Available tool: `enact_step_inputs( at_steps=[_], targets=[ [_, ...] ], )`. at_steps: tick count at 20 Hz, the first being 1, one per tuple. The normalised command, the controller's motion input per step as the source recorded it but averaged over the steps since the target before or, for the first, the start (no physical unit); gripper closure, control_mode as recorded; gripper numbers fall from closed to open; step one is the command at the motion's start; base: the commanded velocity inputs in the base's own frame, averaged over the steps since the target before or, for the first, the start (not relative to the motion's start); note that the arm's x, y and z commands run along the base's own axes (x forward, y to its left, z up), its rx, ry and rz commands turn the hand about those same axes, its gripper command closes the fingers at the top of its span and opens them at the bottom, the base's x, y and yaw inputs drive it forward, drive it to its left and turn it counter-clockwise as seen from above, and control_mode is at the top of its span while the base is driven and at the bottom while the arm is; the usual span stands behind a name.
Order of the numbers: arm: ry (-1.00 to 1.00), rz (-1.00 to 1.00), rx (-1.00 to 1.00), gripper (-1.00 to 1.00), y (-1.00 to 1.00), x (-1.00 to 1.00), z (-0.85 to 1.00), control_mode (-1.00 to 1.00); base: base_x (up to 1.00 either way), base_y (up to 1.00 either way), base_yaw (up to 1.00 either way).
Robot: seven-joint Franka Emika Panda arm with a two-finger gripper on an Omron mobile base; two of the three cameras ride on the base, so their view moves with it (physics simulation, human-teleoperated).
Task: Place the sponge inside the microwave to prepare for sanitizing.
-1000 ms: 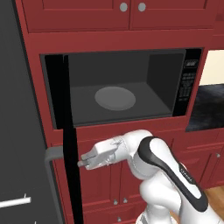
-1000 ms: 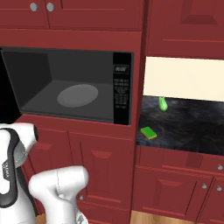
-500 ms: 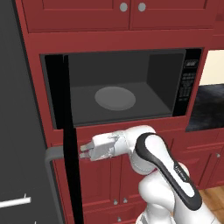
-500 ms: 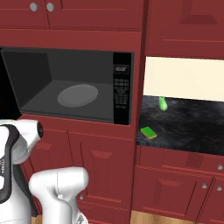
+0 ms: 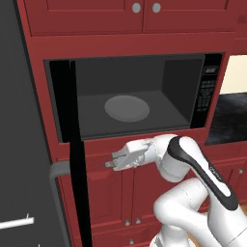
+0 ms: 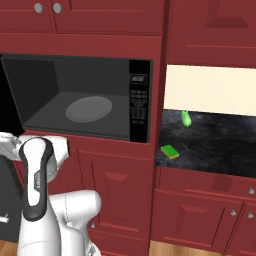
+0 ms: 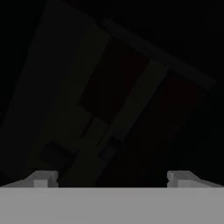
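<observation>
The small flat green sponge with a yellow layer [image 6: 170, 151] lies on the dark speckled worktop [image 6: 220, 145], at about four o'clock from the wide black built-in microwave [image 6: 85, 107], whose door stands open. It is probably light, soft and squashy, best pinched across its short sides. The end effector [image 5: 112, 160], fingers spread wide and empty, hangs below the cavity, well apart from it.

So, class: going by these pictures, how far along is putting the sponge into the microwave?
Done: the microwave door stands open, its turntable bare. In hand: nothing; the gripper sits below the cavity beside the door, fingers apart and empty. Left: the sponge lies on the dark counter to the right, to be picked up and placed inside.
</observation>
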Motion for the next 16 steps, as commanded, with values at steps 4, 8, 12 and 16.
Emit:
enact_step_inputs(
  at_steps=[4,8,12,16],
  targets=[
    [0.01,0.00,0.09,-1.00,-0.61,-0.10,0.07,-1.00,0.00,0.00,0.00],
    [0.04,-0.06,0.03,-1.00,-0.63,-0.03,0.13,-1.00,0.00,0.00,0.00],
    [0.03,-0.06,0.00,-1.00,-0.61,0.00,0.14,-1.00,0.00,0.00,0.00],
    [0.03,-0.02,0.00,-1.00,-0.63,-0.02,0.13,-1.00,0.00,0.00,0.00]
  ],
)
